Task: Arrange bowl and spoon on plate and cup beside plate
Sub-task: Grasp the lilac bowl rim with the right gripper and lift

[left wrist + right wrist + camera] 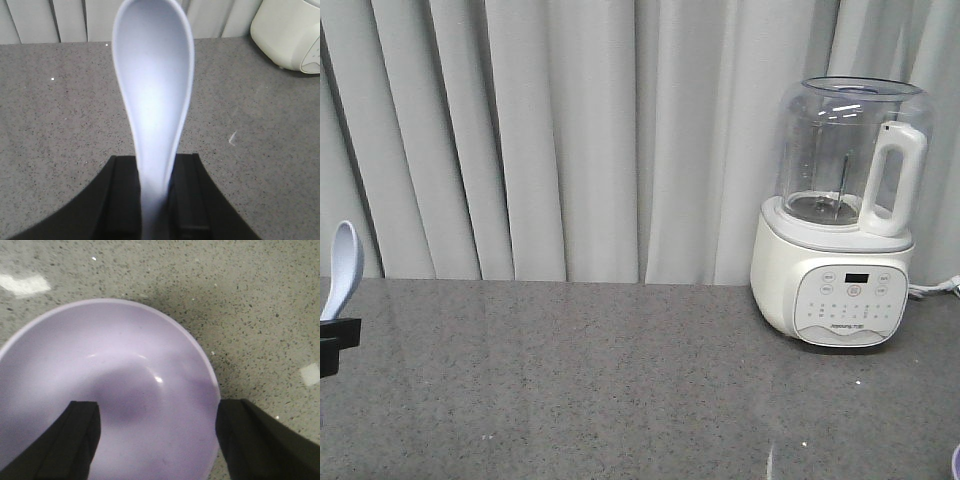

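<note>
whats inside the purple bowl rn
Nothing visible: the bowl shows a bare glossy interior with a shadow at the bottom. One finger of the right end effector covers a patch of its near side, so that part is hidden.

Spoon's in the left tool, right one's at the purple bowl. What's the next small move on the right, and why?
Probably close the right tool on the rim of the bowl. Its jaws stand open, one finger over the bowl's inside, the other outside the rim, so the wall sits between them. The left tool holds the spoon by its handle, so it can wait.
</note>
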Robot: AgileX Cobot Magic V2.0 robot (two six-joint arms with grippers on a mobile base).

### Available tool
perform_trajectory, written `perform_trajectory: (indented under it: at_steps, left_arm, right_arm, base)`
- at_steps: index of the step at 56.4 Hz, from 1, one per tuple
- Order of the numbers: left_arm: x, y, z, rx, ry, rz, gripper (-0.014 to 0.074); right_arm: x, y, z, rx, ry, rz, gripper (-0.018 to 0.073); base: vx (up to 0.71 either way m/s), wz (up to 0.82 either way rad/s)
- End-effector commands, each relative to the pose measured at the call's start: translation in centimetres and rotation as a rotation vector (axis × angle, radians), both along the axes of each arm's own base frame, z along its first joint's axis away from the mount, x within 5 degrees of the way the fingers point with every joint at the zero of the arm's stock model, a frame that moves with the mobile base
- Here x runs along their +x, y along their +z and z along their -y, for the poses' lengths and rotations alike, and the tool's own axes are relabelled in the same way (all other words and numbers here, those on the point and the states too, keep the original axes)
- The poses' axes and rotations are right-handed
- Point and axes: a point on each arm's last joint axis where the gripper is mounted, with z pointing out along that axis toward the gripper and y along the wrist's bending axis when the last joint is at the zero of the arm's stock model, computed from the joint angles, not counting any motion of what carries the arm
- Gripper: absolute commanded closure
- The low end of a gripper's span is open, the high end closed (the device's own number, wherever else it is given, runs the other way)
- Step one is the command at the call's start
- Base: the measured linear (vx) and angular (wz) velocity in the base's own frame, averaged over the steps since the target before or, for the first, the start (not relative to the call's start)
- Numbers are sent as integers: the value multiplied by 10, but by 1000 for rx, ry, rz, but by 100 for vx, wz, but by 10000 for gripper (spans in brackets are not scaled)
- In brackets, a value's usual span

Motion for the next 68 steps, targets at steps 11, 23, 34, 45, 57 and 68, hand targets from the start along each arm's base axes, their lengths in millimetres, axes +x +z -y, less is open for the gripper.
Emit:
perform_trajectory:
  at_steps: [11,23,34,45,57,68]
  left_arm:
    - [-3,17,1,-32,10,88,603]
    - [-3,16,1,-22,-1,80,603]
    - [-4,13,2,-16,-13,53,603]
    - [-4,13,2,-10,-15,54,603]
    - [-4,13,2,-9,-16,54,603]
    - [-4,13,2,-9,-16,54,603]
  right_arm:
    - [-1,18,17,-39,-37,84,32]
    - [-1,16,24,-6,-49,99,32]
    - [5,3,28,-8,-50,39,32]
    - [6,3,30,-36,-41,36,32]
    - [13,-11,31,-18,-40,-7,32]
    - [20,-25,33,-3,-36,-43,113]
  base:
    - [0,0]
    - [0,0]
    - [0,0]
    - [0,0]
    - [0,0]
    - [0,0]
